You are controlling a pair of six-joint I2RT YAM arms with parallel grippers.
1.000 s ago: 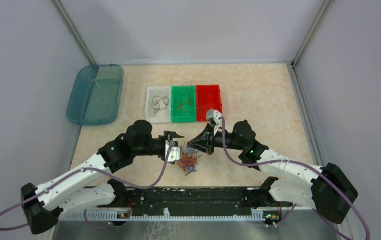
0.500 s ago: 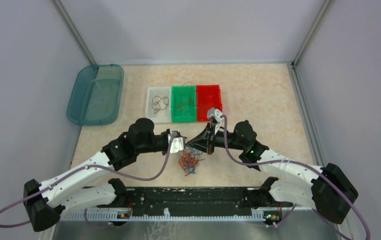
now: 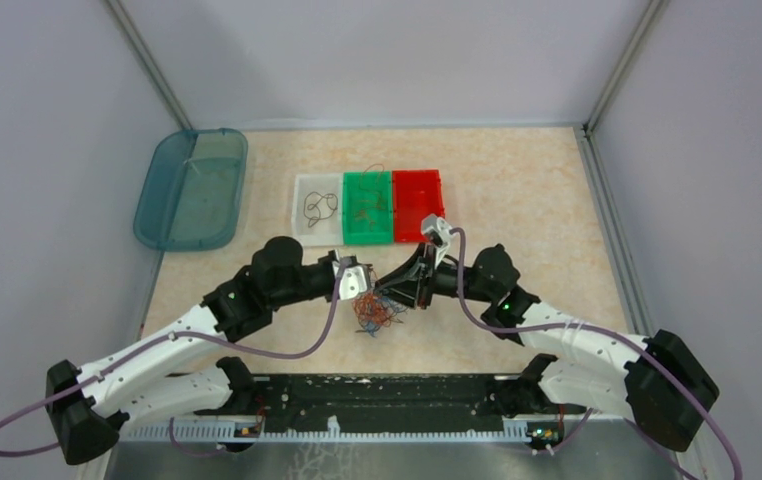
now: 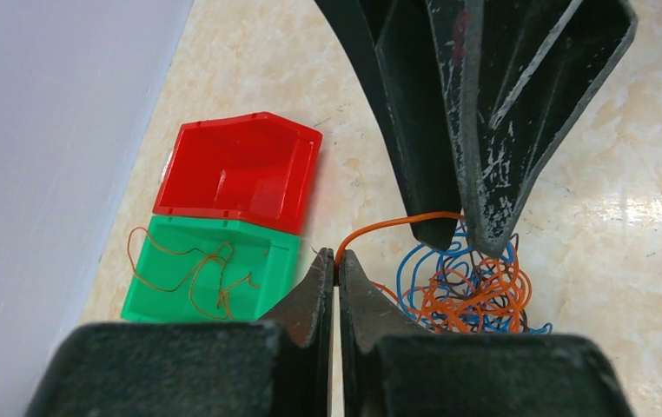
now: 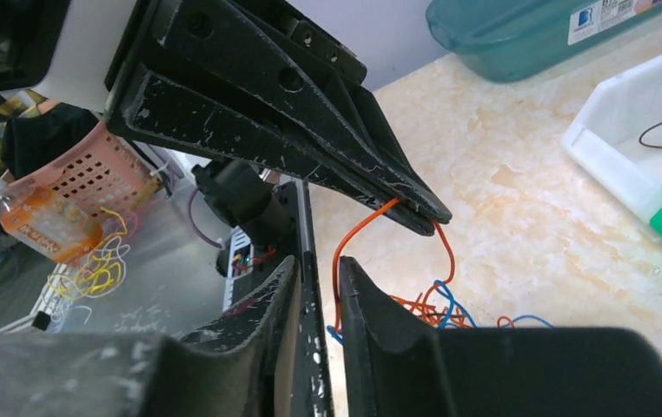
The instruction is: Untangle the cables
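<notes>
White links, black joints on left arm [image 3: 157,352] and right arm [image 3: 579,345], lilac cables [image 3: 297,352] alongside, scuffed black gripper fingers [image 4: 501,130]

Three little bins sit side by side and touching on the pale table [image 3: 517,190]: a white bin [image 3: 299,236], a green bin [image 3: 348,237] and a red bin [image 3: 417,196]. A big blue-green tub [image 3: 192,190] sits away to their left.
</notes>
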